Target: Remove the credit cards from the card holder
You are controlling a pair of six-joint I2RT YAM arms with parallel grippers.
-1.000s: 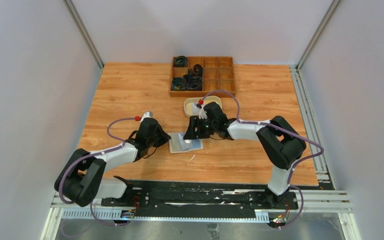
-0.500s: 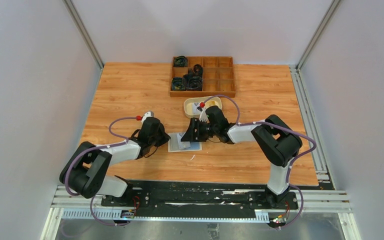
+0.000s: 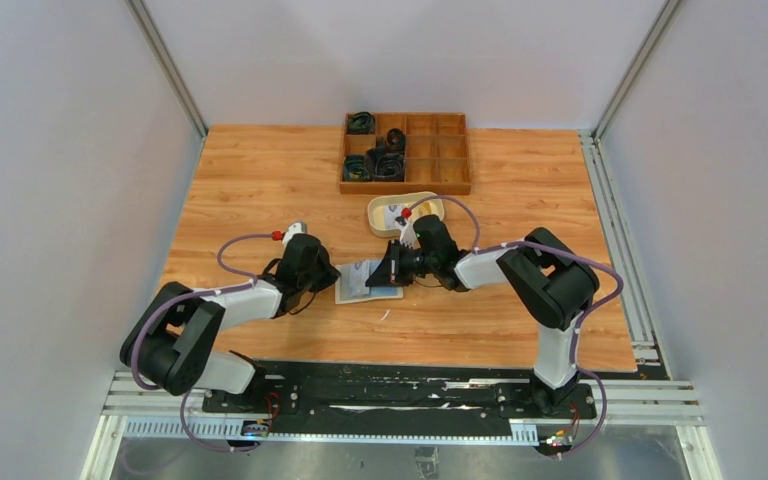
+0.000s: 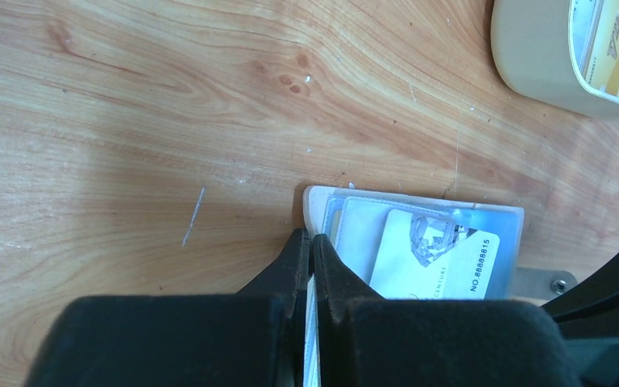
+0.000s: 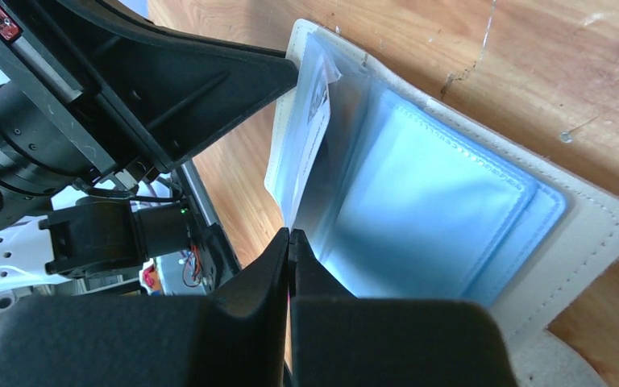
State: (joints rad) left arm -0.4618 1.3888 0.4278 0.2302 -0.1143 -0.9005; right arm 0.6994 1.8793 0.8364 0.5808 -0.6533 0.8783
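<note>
The beige card holder [image 3: 360,293] lies open on the table between the two arms. Pale blue clear pockets [image 5: 427,210] fill its inside. My left gripper [image 4: 312,240] is shut on the holder's left edge [image 4: 320,211] and pins it. A pale credit card [image 4: 439,256] printed with a number shows in the pocket area. In the right wrist view that card [image 5: 316,113] stands on edge above the pockets. My right gripper [image 5: 290,234] is shut on its near edge; whether a clear sleeve is pinched along with it is not visible.
A cream oval dish [image 3: 378,226] holding cards stands just behind the holder, close to the right wrist. Farther back is a wooden compartment tray [image 3: 406,188] with black coiled items. Bare wood lies to the left and front.
My right gripper has gone from open to shut and slid a little left over the holder. A pale leaf now stands lifted. The left gripper has stayed shut in place.
</note>
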